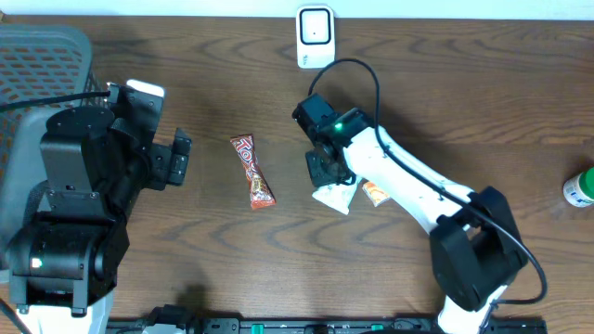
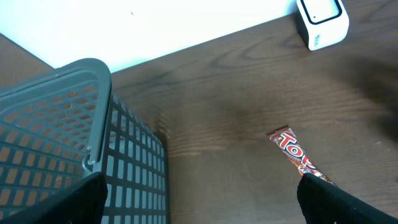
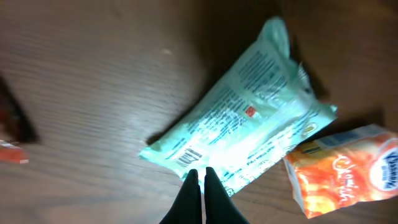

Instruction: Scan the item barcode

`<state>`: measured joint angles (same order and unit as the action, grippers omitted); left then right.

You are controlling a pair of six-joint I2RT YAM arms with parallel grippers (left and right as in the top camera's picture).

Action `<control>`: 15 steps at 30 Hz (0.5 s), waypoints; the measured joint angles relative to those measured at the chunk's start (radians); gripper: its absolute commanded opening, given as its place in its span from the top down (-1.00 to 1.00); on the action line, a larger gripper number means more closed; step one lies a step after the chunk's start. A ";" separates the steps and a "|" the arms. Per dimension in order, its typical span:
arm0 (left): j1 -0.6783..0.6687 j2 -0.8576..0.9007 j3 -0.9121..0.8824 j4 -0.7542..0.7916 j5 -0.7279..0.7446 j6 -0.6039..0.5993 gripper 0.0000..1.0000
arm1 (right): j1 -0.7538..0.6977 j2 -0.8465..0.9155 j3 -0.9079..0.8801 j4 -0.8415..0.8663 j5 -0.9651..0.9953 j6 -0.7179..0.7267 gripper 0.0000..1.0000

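Brown wood table [image 1: 464, 93], seen from above: the scanner [image 1: 316, 32] stands at the far edge. The right gripper [image 1: 327, 174] is above the pale green packet [image 1: 336, 197]. The left gripper [image 1: 178, 158] is wide open and holds nothing.

Left wrist: a basket [image 2: 93, 93] and a candy bar [image 2: 297, 155].

Right wrist: the fingers [image 3: 200, 190] are pressed together at the packet's edge, by its barcode [image 3: 188, 155]. I cannot tell if they pinch it. A thin pinch could slip, and the floppy packet could hide the barcode.
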<state>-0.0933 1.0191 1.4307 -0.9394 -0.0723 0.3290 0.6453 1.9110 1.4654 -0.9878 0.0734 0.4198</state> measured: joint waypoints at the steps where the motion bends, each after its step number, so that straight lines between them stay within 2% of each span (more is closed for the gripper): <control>1: 0.000 0.000 0.000 0.000 0.000 0.000 -0.96 | 0.000 -0.003 0.000 0.004 0.000 -0.001 0.97; 9: 0.000 0.000 0.000 0.000 0.000 0.000 -0.96 | 0.000 0.011 -0.103 0.153 -0.022 -0.008 0.98; 15: 0.000 0.000 0.000 0.000 0.000 0.000 -0.96 | 0.000 0.046 -0.140 0.175 -0.045 -0.008 0.98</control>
<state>-0.0933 1.0191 1.4307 -0.9394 -0.0723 0.3290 0.6449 1.9572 1.3254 -0.8127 0.0288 0.4118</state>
